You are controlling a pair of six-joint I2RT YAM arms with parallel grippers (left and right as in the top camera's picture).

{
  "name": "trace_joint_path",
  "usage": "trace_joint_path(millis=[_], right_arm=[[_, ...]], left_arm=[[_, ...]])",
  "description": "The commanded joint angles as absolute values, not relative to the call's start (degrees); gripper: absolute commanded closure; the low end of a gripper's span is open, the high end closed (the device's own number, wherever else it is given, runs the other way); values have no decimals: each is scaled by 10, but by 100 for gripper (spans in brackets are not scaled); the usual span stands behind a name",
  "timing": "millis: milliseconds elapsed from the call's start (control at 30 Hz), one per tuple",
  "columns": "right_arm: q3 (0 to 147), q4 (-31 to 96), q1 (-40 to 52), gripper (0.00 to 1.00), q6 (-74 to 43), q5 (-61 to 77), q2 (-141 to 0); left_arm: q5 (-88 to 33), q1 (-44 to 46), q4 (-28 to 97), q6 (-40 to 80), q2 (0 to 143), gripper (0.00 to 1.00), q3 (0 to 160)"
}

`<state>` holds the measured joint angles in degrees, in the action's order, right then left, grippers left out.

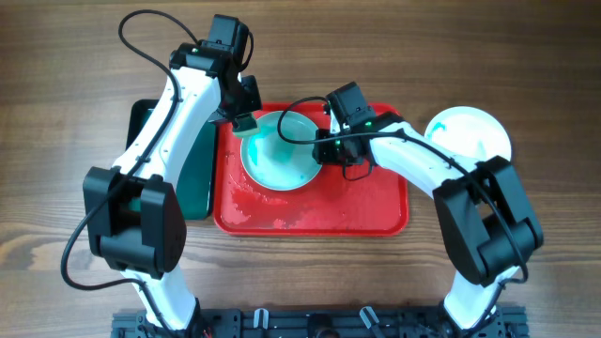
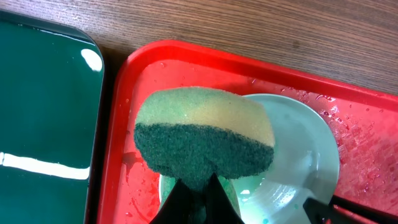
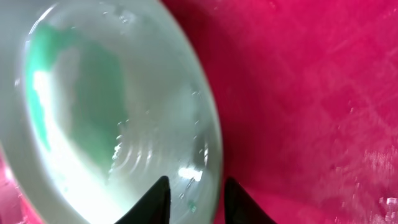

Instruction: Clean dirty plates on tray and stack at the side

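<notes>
A pale plate with a teal-green smear lies on the left part of the red tray. My left gripper is shut on a yellow and green sponge and holds it above the plate's far-left rim. Its fingertips pinch the sponge's green side. My right gripper is closing on the plate's right rim. In the right wrist view one finger is on the plate and one outside over the tray, with the rim between them. A white plate sits on the table right of the tray.
A dark green tray lies against the red tray's left side, also in the left wrist view. The red tray's floor is wet with droplets and smears. Bare wooden table surrounds both trays.
</notes>
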<state>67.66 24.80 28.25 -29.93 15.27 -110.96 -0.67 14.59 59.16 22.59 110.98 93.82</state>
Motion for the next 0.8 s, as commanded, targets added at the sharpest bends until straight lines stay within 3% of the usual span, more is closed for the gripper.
trace_joint_path(millis=[0,200,433,767], right_arm=[[680,238,283,76,-335,126,-1137],[680,236,283,96,-350,129,-1146],[683,283,275,96,-345,125,-1104],[682,405,284,96,-281,-162,-933]], left_arm=[[1,143,590,211,1101,96,945],[1,143,590,212,1101,96,945],[1,143,585,212,1104,96,945],[1,143,586,212,1105,96,945]])
